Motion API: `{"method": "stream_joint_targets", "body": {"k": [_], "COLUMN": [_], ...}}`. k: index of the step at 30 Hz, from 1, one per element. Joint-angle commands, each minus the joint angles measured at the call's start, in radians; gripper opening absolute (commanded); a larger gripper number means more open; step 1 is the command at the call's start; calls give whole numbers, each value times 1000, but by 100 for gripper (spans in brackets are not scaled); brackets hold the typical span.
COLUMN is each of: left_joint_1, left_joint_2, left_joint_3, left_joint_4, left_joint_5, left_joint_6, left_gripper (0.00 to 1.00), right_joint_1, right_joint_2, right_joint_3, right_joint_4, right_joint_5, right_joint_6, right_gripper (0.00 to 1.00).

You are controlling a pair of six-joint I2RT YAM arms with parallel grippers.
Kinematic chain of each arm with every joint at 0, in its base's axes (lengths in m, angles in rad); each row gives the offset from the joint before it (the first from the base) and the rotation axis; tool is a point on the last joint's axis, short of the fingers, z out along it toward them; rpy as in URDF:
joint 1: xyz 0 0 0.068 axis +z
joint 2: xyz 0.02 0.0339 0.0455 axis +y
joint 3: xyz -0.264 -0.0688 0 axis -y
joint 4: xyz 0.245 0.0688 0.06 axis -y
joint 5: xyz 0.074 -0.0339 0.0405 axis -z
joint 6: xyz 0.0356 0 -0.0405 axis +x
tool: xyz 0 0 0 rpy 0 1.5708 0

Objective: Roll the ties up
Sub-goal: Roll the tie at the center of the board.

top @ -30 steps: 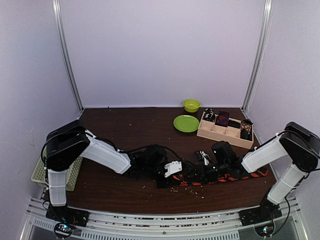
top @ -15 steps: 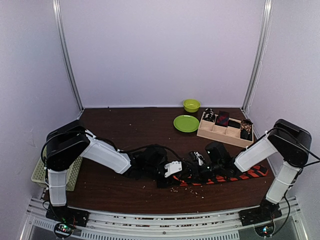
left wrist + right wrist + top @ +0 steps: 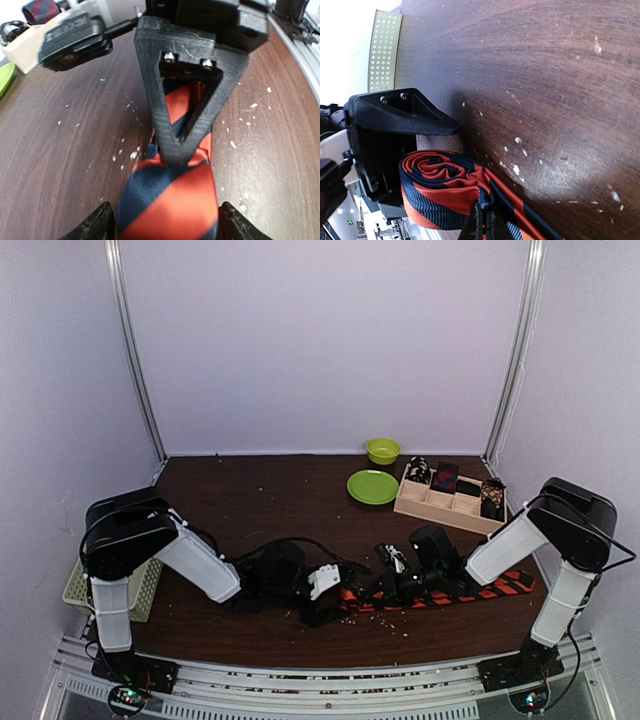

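The left gripper (image 3: 167, 226) has just sprung wide, releasing the half-rolled striped tie (image 3: 472, 593) on the near right surface (image 3: 260, 502). The right gripper (image 3: 483, 221) has clamped the tie just beside its coil, so rolling can continue.

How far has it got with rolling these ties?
Done: several rolled ties sit in the wooden box. In hand: the orange striped tie, a few turns rolled at one end, pinched by the right gripper; left gripper open. Left: its long flat tail.
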Motion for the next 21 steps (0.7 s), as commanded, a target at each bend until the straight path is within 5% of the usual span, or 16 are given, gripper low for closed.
{"method": "stream_joint_targets", "body": {"k": [1, 9, 21], "left_joint_1": [9, 24, 23], "left_joint_2": [40, 147, 153], "left_joint_3": [-108, -216, -110], "left_joint_4": [256, 636, 530], "left_joint_5": [13, 42, 81], "left_joint_6": [-83, -167, -125], "left_gripper": [73, 63, 53], "right_joint_1": [2, 1, 2], "right_joint_2": [70, 44, 50], "right_joint_3": [-34, -16, -9], "right_joint_4": [-160, -262, -289], "right_joint_5": [106, 156, 177], "right_joint_6": [-45, -100, -128], "right_gripper": [0, 0, 0]}}
